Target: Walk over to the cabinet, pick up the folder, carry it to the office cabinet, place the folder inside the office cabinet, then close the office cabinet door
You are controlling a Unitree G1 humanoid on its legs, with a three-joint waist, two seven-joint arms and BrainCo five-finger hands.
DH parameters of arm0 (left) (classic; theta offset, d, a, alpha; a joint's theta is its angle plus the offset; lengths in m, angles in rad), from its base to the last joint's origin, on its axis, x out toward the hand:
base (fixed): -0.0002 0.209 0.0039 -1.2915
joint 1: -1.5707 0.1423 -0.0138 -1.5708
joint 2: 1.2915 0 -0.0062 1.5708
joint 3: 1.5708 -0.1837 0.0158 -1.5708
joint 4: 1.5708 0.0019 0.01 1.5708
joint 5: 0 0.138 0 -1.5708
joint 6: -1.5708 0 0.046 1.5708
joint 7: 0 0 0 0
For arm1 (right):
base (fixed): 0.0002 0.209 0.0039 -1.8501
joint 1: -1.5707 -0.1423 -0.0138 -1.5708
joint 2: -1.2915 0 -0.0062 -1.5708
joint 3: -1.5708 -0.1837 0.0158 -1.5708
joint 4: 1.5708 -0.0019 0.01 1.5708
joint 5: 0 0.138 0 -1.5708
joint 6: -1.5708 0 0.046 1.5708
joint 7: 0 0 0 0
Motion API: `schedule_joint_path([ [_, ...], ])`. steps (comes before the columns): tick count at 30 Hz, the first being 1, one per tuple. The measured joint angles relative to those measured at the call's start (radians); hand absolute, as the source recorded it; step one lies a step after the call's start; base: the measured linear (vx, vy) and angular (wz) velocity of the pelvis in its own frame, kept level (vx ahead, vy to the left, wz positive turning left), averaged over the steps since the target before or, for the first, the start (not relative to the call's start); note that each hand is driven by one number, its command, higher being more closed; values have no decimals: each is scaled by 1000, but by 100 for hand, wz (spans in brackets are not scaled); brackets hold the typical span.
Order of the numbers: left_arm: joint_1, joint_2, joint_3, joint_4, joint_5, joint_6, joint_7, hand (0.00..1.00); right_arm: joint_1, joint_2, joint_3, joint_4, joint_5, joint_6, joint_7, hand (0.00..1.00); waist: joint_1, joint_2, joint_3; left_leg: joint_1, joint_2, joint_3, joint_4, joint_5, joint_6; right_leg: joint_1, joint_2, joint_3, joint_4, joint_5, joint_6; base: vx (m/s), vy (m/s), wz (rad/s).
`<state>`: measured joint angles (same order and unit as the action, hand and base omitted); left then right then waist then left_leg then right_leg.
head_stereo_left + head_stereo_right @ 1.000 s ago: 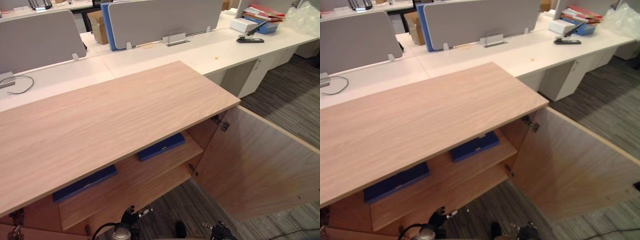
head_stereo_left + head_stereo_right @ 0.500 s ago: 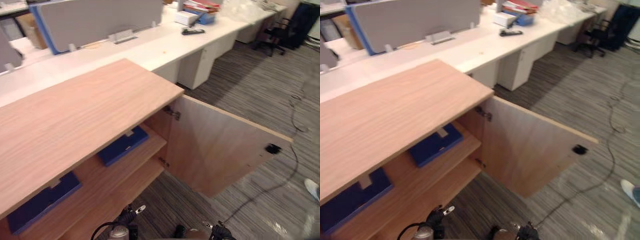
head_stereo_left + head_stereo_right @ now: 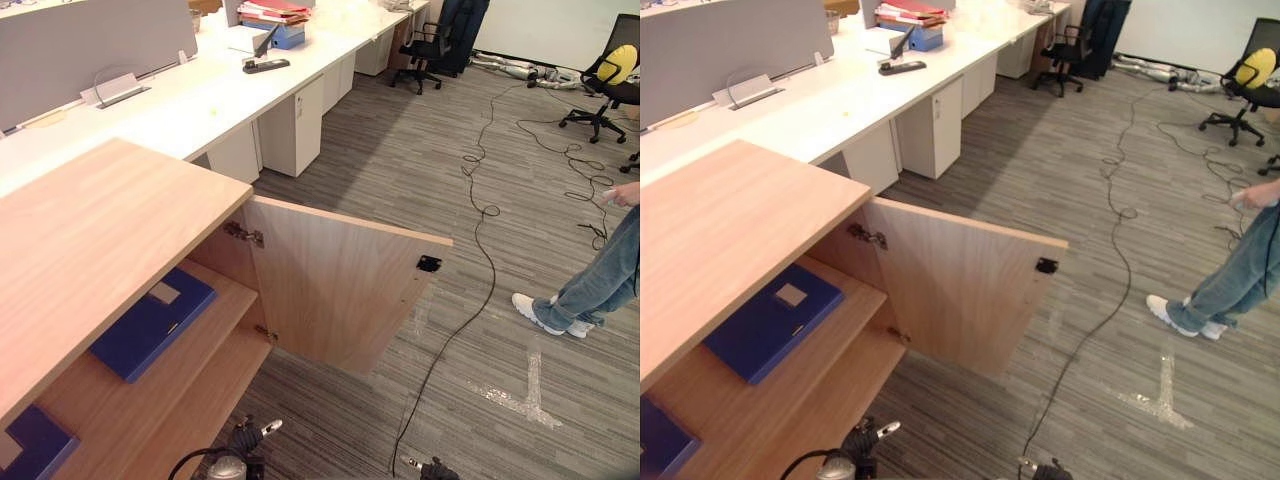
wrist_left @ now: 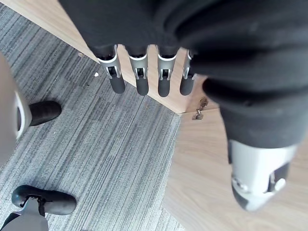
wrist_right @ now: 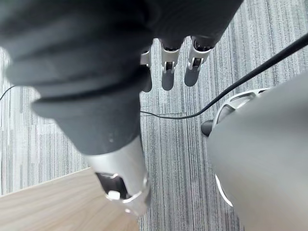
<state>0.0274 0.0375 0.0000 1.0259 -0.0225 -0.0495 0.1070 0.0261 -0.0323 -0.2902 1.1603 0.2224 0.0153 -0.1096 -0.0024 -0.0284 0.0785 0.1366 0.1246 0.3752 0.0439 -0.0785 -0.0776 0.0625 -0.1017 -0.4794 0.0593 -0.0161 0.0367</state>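
- Folder (image 3: 150, 322): blue, with a small pale label on its cover, lying flat on the upper shelf (image 3: 205, 325) inside the office cabinet (image 3: 100, 220), toward the right end of the shelf. Neither hand touches it.
- A second blue folder (image 3: 28, 448) lies on the same shelf, further left, apart from the first and partly cut off by the edge of the view.
- The cabinet is of light wood with a bare top. Its door (image 3: 335, 285) stands wide open, hung on metal hinges (image 3: 243, 235) at the cabinet's right end and swung out over the grey striped carpet (image 3: 420, 150). A small black catch (image 3: 429, 263) sits near the door's free edge.
- The left robot hand (image 4: 141, 79) hangs with its fingers straight and spread apart, holding nothing, above the carpet and a light wood edge.
- The right robot hand (image 5: 168, 72) also has its fingers straight and apart, holding nothing, over the carpet.
- Behind the cabinet runs a long white table (image 3: 180, 100) with a grey divider panel (image 3: 80, 50). At its far end are a stack of red and blue files (image 3: 272, 20) and a dark flat object (image 3: 265, 66).
- A black office chair (image 3: 425, 50) stands at the far end of the table, and another (image 3: 610, 70) is at the far right.
- A person in jeans and white shoes (image 3: 600, 285) stands on the carpet at the right, well apart from the cabinet.
- Pale tape marks (image 3: 525, 385) cross on the carpet near the person's feet.
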Motion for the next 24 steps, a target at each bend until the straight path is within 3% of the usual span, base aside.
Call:
schedule_joint_path([
  [6, 41, 44, 29, -21, -18, 0, -1, 0, -20, -12, -48, -242, 105, -13, -18, 0, -2, 1, -1, -14, -26, 12, -7, 1, 5, -1, -6, 21, -60, 46, 15, 9, 52, -9],
  [13, 101, 52, 68, -77, -40, -7, -7, 0, -220, -233, -120, -450, 110, -71, -80, 0, 0, 4, -1, -25, -43, 5, -8, 2, 12, 7, -11, 22, -107, 82, 17, -18, -3, 1],
  [17, 107, 48, 73, -90, -45, -11, -14, 0, -369, -340, -115, -438, 111, -93, -100, 0, -2, 24, 15, -34, -53, -6, -8, 11, 25, 7, -18, 15, -115, 96, 17, -71, -14, 8],
  [20, 109, 46, 71, -98, -48, -20, -15, 0, -520, -434, -69, -363, 113, -103, -113, 0, -2, 62, 44, -51, -68, -30, -8, 24, 41, 0, -35, -1, -115, 110, 19, -126, 5, 16],
  [24, 130, 52, 69, -134, -76, -27, -16, 0, -649, -477, 17, -237, 132, -102, -106, 0, 11, 79, 71, -67, -75, -43, -8, 36, 50, -10, -40, -11, -116, 125, 16, -123, -12, 11],
])
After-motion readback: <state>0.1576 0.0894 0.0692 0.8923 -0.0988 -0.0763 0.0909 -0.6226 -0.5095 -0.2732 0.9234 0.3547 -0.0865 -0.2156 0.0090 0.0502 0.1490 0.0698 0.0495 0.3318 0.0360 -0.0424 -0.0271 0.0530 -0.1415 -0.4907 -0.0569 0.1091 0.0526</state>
